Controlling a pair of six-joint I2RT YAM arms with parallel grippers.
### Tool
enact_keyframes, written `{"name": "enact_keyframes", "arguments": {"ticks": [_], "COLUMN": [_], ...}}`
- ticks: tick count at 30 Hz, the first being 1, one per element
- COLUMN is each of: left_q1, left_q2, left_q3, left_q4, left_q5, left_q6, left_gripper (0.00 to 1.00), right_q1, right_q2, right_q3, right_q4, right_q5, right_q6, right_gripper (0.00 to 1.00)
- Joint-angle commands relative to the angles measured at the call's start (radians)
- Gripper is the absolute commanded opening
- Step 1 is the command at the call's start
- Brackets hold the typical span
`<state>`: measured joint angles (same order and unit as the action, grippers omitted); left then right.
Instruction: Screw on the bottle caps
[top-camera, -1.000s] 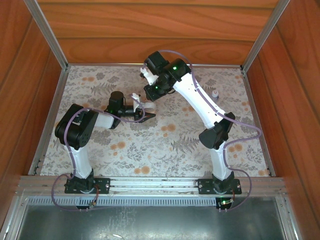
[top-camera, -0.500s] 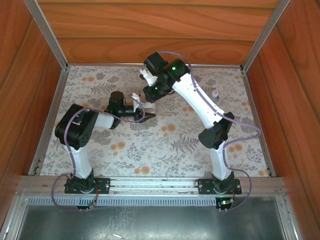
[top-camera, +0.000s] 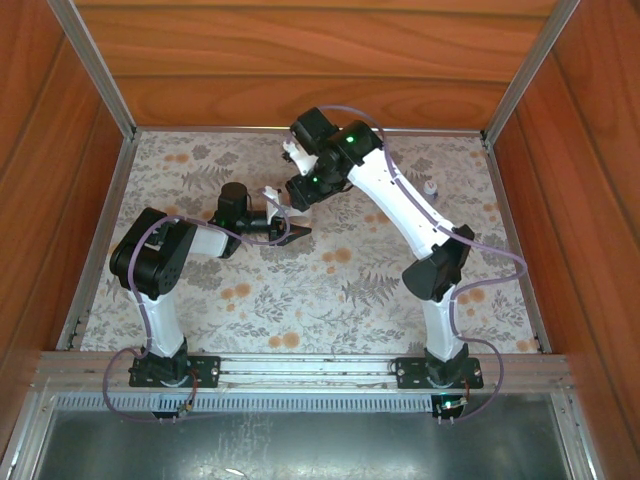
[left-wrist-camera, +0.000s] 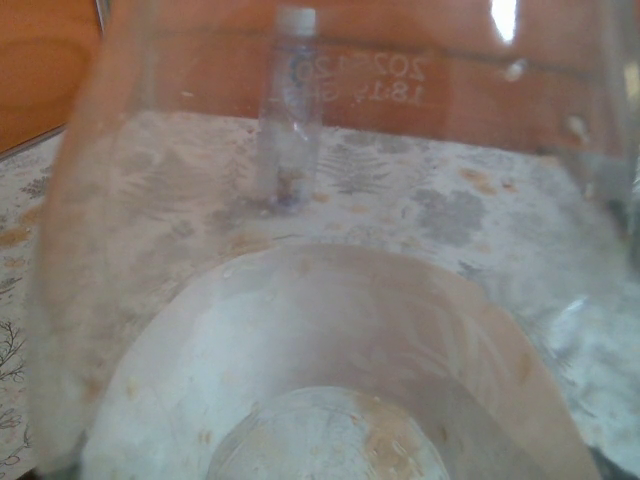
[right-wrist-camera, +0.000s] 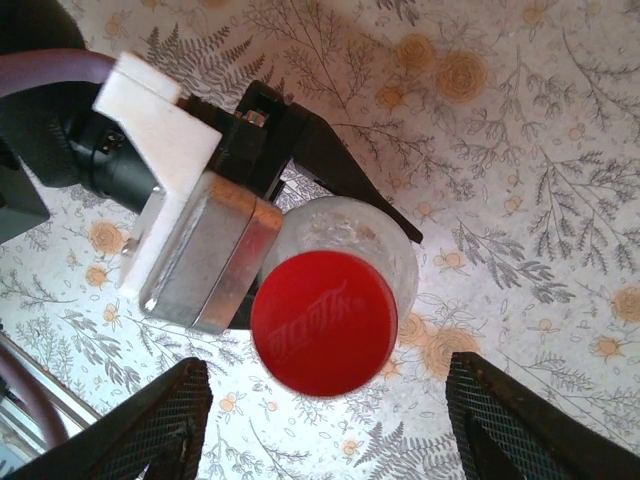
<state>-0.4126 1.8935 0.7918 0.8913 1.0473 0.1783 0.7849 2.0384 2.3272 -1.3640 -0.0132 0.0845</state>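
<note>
A bright red cap (right-wrist-camera: 323, 322) sits on the neck of a clear bottle (right-wrist-camera: 400, 262) held upright over the table. My left gripper (top-camera: 289, 231) is shut on this bottle, its black fingers (right-wrist-camera: 335, 168) flanking the body. In the left wrist view the bottle's clear wall (left-wrist-camera: 330, 330) is very close. My right gripper (right-wrist-camera: 325, 432) hangs directly above the cap and is open, with its mesh pads (right-wrist-camera: 160, 430) well apart on either side and not touching it. A second clear bottle (top-camera: 431, 188) stands upright at the right rear with a white cap (left-wrist-camera: 296, 20) on it.
The floral table cloth (top-camera: 330, 300) lies inside wooden walls (top-camera: 300, 60) with metal rails (top-camera: 95, 60). The left wrist's silver camera and white mount (right-wrist-camera: 150, 120) sit close beside the red cap. Both arms meet at the table's middle rear.
My right gripper's jaws have spread apart and let go of the red cap. The left arm and the bottle have stayed where they were.
</note>
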Motion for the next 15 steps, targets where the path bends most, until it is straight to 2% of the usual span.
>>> {"name": "enact_keyframes", "arguments": {"ticks": [1, 4, 7, 12, 15], "left_q1": [-0.008, -0.008, -0.008, -0.008, -0.009], "left_q2": [0.045, 0.045, 0.046, 0.045, 0.044], "left_q3": [-0.016, -0.014, -0.014, -0.016, -0.017], "left_q4": [-0.095, -0.095, -0.095, -0.095, -0.095], "left_q5": [0.019, 0.019, 0.020, 0.020, 0.019], "left_q6": [-0.020, -0.020, -0.020, -0.019, -0.019], "left_gripper": [0.59, 0.59, 0.59, 0.59, 0.59], "right_q1": [-0.002, -0.009, -0.031, -0.045, -0.046], "right_q2": [-0.098, -0.157, -0.167, -0.108, -0.068], "right_q3": [-0.037, -0.106, -0.124, -0.062, -0.021], "right_q4": [0.051, 0.130, 0.173, 0.156, 0.125], "right_q5": [-0.040, -0.060, -0.052, -0.040, -0.040], "right_q6": [-0.025, -0.026, 0.033, 0.055, 0.048], "right_gripper": [0.70, 0.70, 0.66, 0.52, 0.49]}}
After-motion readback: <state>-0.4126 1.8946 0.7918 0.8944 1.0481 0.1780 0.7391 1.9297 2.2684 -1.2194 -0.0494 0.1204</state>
